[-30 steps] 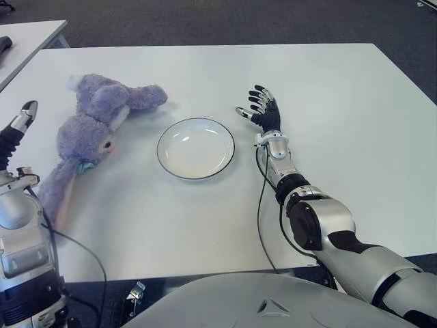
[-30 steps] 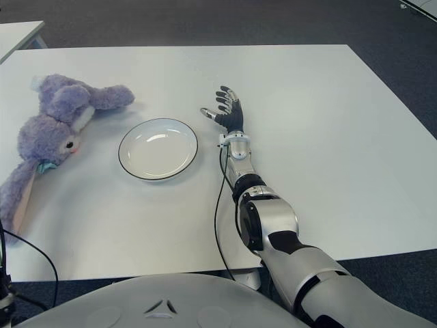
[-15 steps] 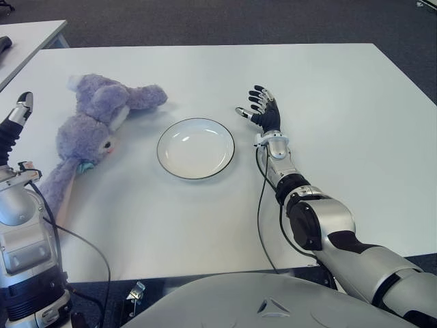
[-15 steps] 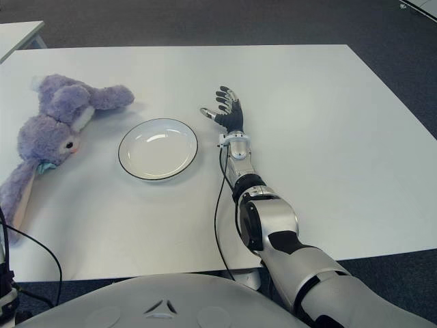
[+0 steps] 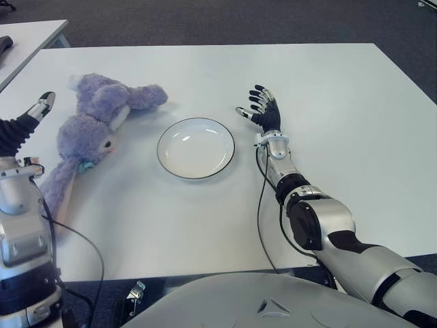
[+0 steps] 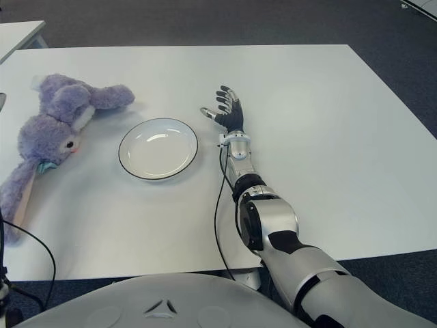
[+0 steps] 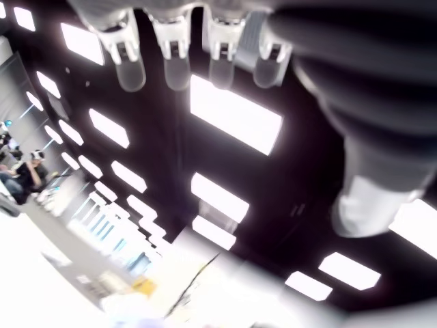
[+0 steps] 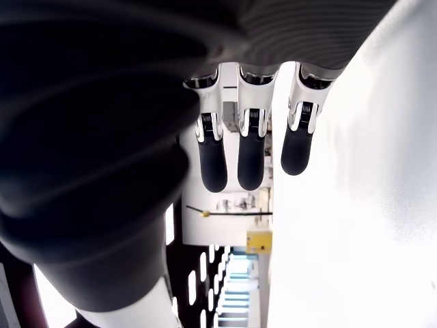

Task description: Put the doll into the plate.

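1. So, from the left eye view: the purple doll (image 5: 95, 130) lies sprawled on the white table (image 5: 341, 102), to the left of the plate (image 5: 196, 147) and well apart from it. The plate holds nothing. The left hand (image 5: 24, 123) is raised at the table's left edge, just beside the doll but not touching it; only one fingertip shows clearly.

2. From the right eye view: the right hand (image 6: 226, 111) shows to the right of the plate with its fingers spread and nothing in them. The doll (image 6: 51, 130) reaches from its upper limbs near the plate's far left down to a long ear or leg at the table's left edge.

3. From the left wrist view: the fingers (image 7: 176, 58) of the left hand point straight out, side by side, with the thumb apart. They grip nothing. Ceiling lights fill the background, so the hand tilts upward.

4. From the right wrist view: three fingers (image 8: 250, 147) hang straight and slightly apart beside the table surface, holding nothing.

5. Risks, as I judge them: the doll is soft and long, so a grasp on one limb could let the rest drag and knock the plate aside. It may also drape over the rim rather than settle inside.
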You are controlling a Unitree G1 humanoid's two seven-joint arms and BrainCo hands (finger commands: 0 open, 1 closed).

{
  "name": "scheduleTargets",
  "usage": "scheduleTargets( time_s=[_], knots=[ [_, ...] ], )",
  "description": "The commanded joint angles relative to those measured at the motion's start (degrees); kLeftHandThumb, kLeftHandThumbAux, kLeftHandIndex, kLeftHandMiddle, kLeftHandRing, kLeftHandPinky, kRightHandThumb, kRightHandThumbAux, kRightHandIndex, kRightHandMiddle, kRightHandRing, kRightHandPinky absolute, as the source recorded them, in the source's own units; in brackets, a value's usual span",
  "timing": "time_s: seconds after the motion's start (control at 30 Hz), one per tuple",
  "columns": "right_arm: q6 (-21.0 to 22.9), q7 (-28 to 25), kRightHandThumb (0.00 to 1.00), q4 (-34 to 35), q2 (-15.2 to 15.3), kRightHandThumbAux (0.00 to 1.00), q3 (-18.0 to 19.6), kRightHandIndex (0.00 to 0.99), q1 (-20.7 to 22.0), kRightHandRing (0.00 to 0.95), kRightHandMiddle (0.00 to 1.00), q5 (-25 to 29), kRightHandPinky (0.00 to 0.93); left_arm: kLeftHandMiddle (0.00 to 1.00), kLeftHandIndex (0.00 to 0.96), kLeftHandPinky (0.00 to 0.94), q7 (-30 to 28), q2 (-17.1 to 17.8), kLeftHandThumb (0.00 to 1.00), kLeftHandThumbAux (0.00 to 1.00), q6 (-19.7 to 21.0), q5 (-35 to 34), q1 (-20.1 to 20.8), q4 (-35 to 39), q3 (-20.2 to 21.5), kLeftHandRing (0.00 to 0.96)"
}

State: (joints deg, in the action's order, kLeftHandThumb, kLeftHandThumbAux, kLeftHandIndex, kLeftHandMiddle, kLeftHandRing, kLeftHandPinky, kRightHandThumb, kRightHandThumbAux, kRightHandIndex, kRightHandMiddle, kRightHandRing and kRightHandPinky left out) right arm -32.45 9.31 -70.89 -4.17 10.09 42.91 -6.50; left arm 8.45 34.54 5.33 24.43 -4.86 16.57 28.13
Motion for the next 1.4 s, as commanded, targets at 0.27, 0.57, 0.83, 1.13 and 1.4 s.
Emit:
scheduleTargets(
  time_s=[0.27,0.57,0.83,1.13,1.4],
  knots=[
    [7.6,-0.1,0.097,-7.2,-2.4,0.948,0.5,0.165,-11.3,0.225,0.242,0.5,0.231,0.073,0.041,0.054,-4.8,8.2,0.144,0.408,2.7,8.4,5.7,-12.9,-10.3,0.059],
    [7.6,-0.3,0.099,-7.2,-2.3,0.945,0.7,0.154,-11.4,0.220,0.236,0.7,0.221,0.084,0.054,0.106,-9.0,12.0,0.224,0.414,1.8,7.2,7.4,-17.2,-12.9,0.080],
    [7.4,0.1,0.092,-7.1,-2.1,0.955,0.4,0.166,-11.4,0.227,0.245,0.2,0.224,0.091,0.066,0.190,-10.6,14.4,0.253,0.407,1.3,6.8,9.4,-20.8,-14.6,0.111],
    [7.5,-0.2,0.089,-7.1,-2.0,0.954,0.4,0.161,-11.4,0.223,0.242,0.2,0.218,0.078,0.057,0.221,-12.5,16.6,0.240,0.392,0.9,6.6,11.7,-25.5,-17.2,0.120],
    [7.3,-0.2,0.087,-7.1,-1.8,0.944,0.3,0.160,-11.4,0.216,0.236,0.2,0.213,0.064,0.041,0.407,-13.1,16.2,0.182,0.379,0.0,6.5,13.6,-30.7,-20.8,0.150]
  ],
)
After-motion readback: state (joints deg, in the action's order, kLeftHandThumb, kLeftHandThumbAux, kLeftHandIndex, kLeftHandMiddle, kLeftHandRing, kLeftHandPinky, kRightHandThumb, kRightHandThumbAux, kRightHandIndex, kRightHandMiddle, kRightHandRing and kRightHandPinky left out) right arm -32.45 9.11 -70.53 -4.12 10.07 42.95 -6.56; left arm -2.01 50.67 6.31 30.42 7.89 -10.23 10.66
